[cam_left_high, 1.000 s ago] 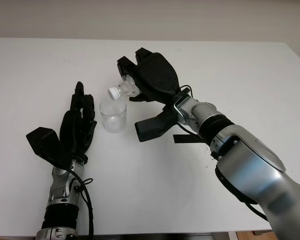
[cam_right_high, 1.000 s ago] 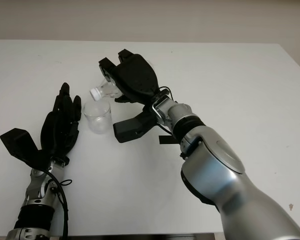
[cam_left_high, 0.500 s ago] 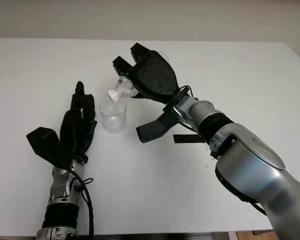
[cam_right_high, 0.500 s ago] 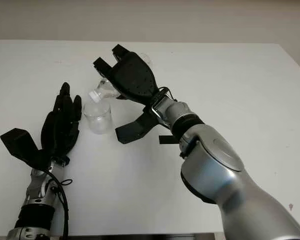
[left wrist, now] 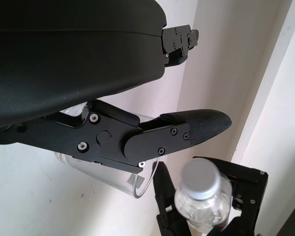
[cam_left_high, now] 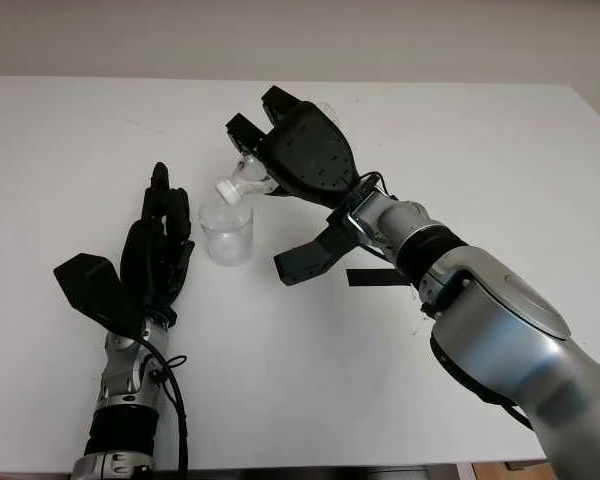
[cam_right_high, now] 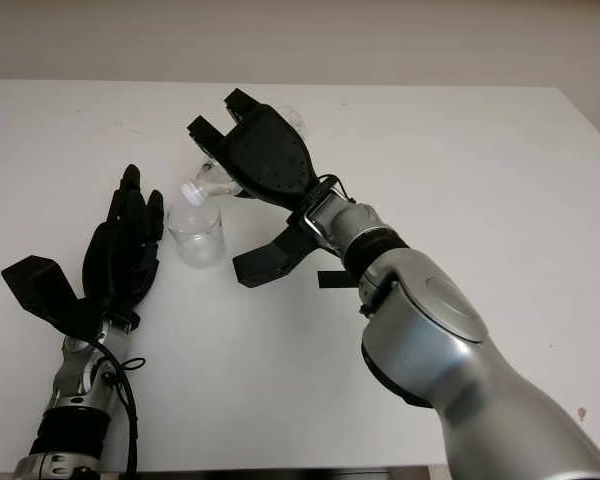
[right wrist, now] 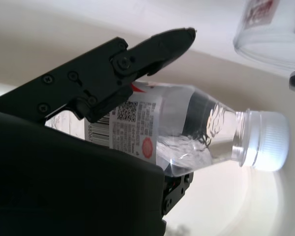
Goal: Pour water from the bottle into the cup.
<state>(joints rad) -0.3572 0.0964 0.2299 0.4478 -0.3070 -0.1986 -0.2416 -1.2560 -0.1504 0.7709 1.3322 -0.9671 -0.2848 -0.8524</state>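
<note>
Since a second ago the right hand has lifted slightly, tipping the bottle steeper. At lower left, the left hand (cam_left_high: 155, 255) stands open beside the clear cup (cam_left_high: 227, 230) on the white surface (cam_left_high: 500, 150). Centre frame, the right hand (cam_left_high: 280, 175) clasps the capped water bottle (right wrist: 187, 130), its cap just above the cup's rim.

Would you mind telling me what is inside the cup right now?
The cup looks clear and empty; no water level shows. The right hand tilts the bottle above it, white cap on. The cup's floor cannot be seen clearly.
</note>
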